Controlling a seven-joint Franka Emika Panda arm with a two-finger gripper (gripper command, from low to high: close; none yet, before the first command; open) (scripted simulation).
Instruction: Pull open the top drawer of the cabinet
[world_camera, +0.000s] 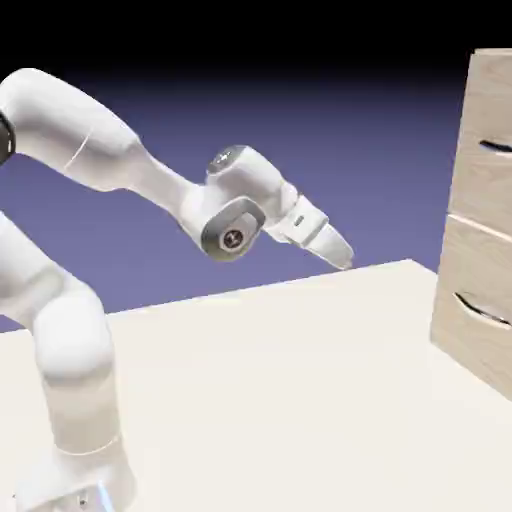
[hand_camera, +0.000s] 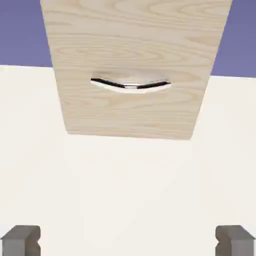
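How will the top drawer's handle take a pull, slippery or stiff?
The top drawer handle looks thin, dark and curved like its glossy twin below, so probably stiff but slick. It likely leaves little room behind it for a finger. The tall cabinet may tip if the drawer sticks.

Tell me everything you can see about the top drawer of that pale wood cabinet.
The top drawer is the upper pale beige wood-grain front of the tall boxy cabinet, a wide panel with a thin dark curved handle. It looks shut, flush with the front of the cabinet. It is partly cut off at the exterior view's right edge. Nothing touches it; the white arm's open gripper is well short of it.
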